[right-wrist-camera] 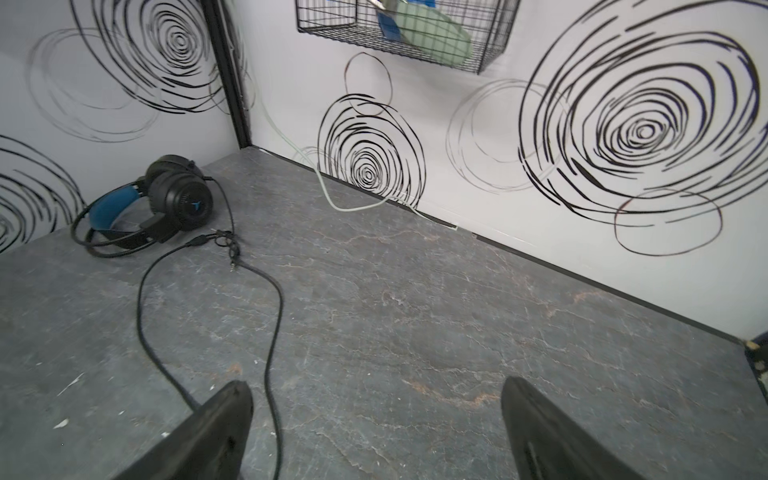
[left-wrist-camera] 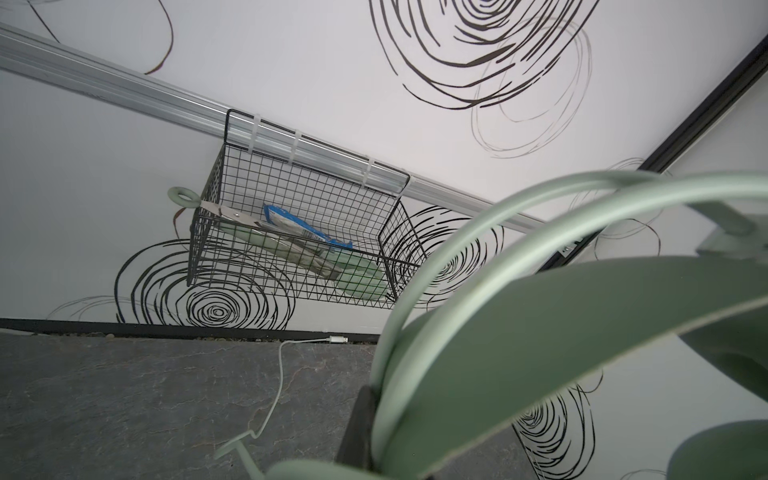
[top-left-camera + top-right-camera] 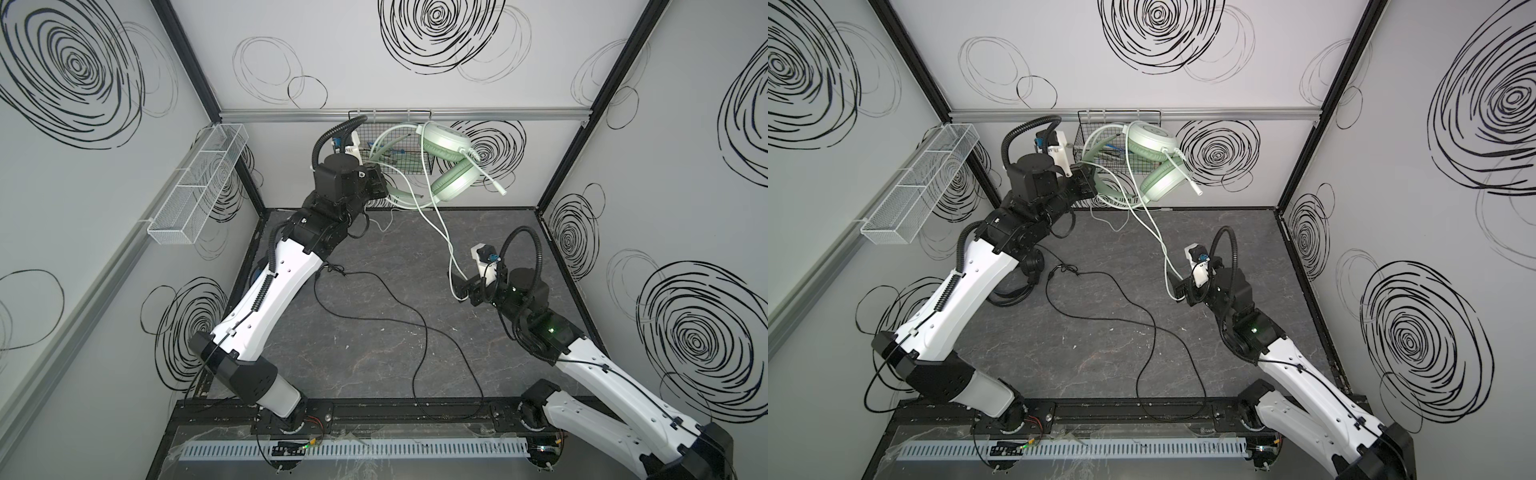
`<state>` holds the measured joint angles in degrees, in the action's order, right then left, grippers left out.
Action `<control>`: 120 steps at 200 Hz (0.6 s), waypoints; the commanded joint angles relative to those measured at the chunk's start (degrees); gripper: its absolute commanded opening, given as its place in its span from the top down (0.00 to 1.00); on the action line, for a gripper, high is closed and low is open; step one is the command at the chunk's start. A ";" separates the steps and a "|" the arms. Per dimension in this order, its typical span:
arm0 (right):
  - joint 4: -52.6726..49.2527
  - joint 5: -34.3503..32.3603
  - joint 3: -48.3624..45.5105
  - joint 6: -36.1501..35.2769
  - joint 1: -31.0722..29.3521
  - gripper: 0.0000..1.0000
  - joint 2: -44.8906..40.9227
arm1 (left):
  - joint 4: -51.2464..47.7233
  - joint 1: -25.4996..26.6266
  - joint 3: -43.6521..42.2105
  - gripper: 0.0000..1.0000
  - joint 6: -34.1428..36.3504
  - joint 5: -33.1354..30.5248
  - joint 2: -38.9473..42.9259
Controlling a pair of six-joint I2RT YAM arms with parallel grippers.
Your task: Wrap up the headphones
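1. The left gripper (image 3: 1090,189) is pressed together on the headband (image 2: 540,332) of the mint headset (image 3: 446,153). It holds the headset in the air near the back wall (image 3: 540,166).
2. The headset hangs just in front of the wire basket (image 2: 232,174) on that wall, its loops overlapping the basket's front edge in both top views. The mic (image 3: 492,180) sticks out to the right, clear of the basket.
3. The white cord (image 3: 440,224) drops from the headset to the right gripper (image 1: 376,384) and loops at its side. Whether it touches cannot be told. Another stretch trails to the floor (image 1: 415,311), where the plug (image 2: 338,339) lies against the foot of the back wall.
4. The right gripper is spread wide and pinches nothing. Between its fingers (image 1: 232,415) only floor shows.
5. The black headset (image 1: 174,199) lies on the floor in the far left corner, under the left arm and close to the left wall.
6. The black cord (image 3: 415,328) snakes from it across mid-floor, passes just beside one right finger in the wrist view, and loops over the front rail (image 3: 374,409).
7. The floor's right half, from the black cord's loop up to the back and right walls, is bare.
8. A mesh tray (image 3: 195,187) juts from the left wall above the left arm's elbow.
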<state>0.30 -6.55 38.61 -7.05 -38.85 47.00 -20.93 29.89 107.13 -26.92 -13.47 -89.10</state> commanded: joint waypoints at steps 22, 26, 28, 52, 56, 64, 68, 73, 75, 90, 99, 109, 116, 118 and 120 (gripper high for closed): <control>-5.23 -24.98 -1.46 -8.90 -14.24 0.03 -3.97 | 3.73 1.14 0.05 1.00 1.10 -4.14 0.25; -5.11 -26.57 -1.37 -9.36 -15.06 0.03 -4.10 | 3.46 1.21 0.21 1.00 1.16 -4.26 0.20; -5.06 -27.29 -1.28 -9.58 -15.43 0.03 -4.18 | 3.40 1.22 0.28 1.00 1.16 -4.28 0.17; -2.20 -34.24 -0.69 -13.30 -18.58 0.03 -4.84 | 2.27 1.57 0.31 1.00 1.52 -4.02 0.15; -1.41 -34.94 -0.60 -13.97 -18.91 0.03 -4.97 | 2.06 1.58 0.16 1.00 1.52 -4.02 0.22; -0.10 -35.59 -0.03 -14.55 -19.37 0.03 -5.23 | 1.80 1.66 -0.13 1.00 1.52 -3.80 0.37; 0.66 -35.15 0.33 -14.69 -19.42 0.03 -5.52 | 1.58 1.67 -0.32 1.00 1.52 -3.75 0.46; 2.03 -33.44 0.57 -14.54 -19.34 0.03 -5.87 | 1.54 1.69 -0.55 1.00 1.60 -3.61 0.50; 2.53 -32.65 0.74 -14.48 -19.29 0.03 -6.13 | 1.45 1.71 -0.59 1.00 1.60 -3.58 0.55; 1.59 -23.56 2.74 -10.57 -17.92 0.03 -6.43 | 1.30 1.80 -1.45 1.00 1.68 -3.58 0.81; -0.98 -20.77 4.90 -6.22 -16.46 0.03 -5.29 | 1.41 1.93 -2.11 1.00 1.76 -3.66 0.99; -3.12 -20.45 6.67 -0.25 -15.21 0.03 -4.24 | 1.50 2.08 -2.75 1.00 1.78 -3.67 1.25; -3.38 -18.95 7.00 2.22 -14.27 0.03 -4.39 | 1.63 2.17 -3.40 1.00 1.78 -3.74 1.44; -3.31 -18.20 6.96 2.66 -14.07 0.03 -4.56 | 1.67 2.19 -3.55 1.00 1.71 -3.79 1.47; -3.22 -17.57 6.86 2.96 -13.86 0.03 -4.73 | 1.72 2.23 -3.83 1.00 1.70 -3.83 1.58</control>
<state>-2.20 -30.20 42.19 -13.87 -55.11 42.48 -25.63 31.57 104.33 -23.94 -16.64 -89.69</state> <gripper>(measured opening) 0.975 0.076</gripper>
